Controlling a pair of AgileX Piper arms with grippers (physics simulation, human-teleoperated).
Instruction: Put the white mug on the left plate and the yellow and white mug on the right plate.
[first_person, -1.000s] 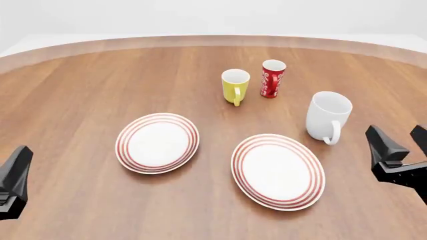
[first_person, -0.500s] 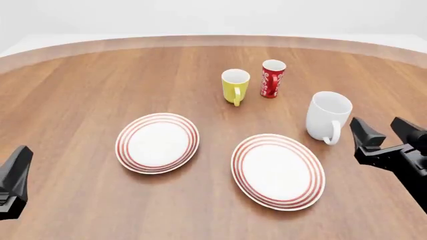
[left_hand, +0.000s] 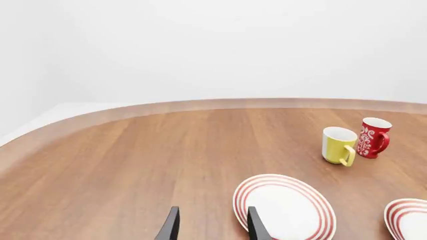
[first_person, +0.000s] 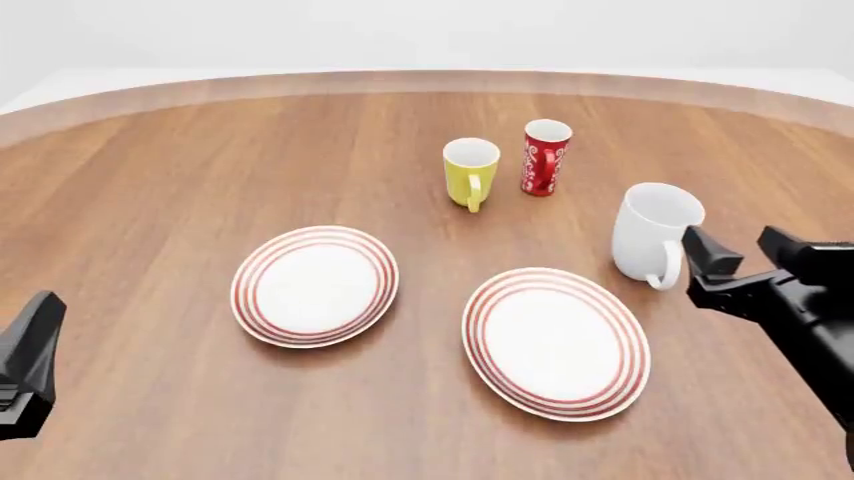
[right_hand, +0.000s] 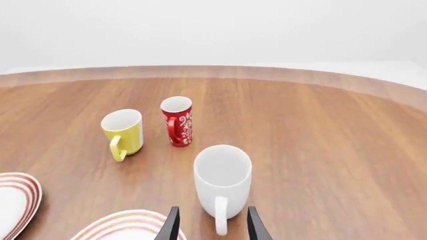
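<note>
The white mug (first_person: 654, 230) stands upright at the right, its handle turned toward me, and it fills the middle of the right wrist view (right_hand: 222, 177). My right gripper (first_person: 738, 246) is open just right of that handle, not touching it; its fingers (right_hand: 172, 226) flank the handle from a short way back. The yellow and white mug (first_person: 470, 172) stands at the back centre. The left plate (first_person: 316, 285) and the right plate (first_person: 557, 340) lie bare, side by side. At the lower left corner my left gripper (first_person: 38, 340) waits open, its fingers (left_hand: 170, 227) holding nothing.
A slim red cup with white swirls (first_person: 545, 157) stands right beside the yellow mug, and shows in both wrist views (right_hand: 177, 121) (left_hand: 372, 137). The round wooden table's far edge (first_person: 427, 80) curves across the back.
My right gripper has moved forward and to the left, closing in on the white mug's handle. The left gripper, mugs and plates have not moved.
</note>
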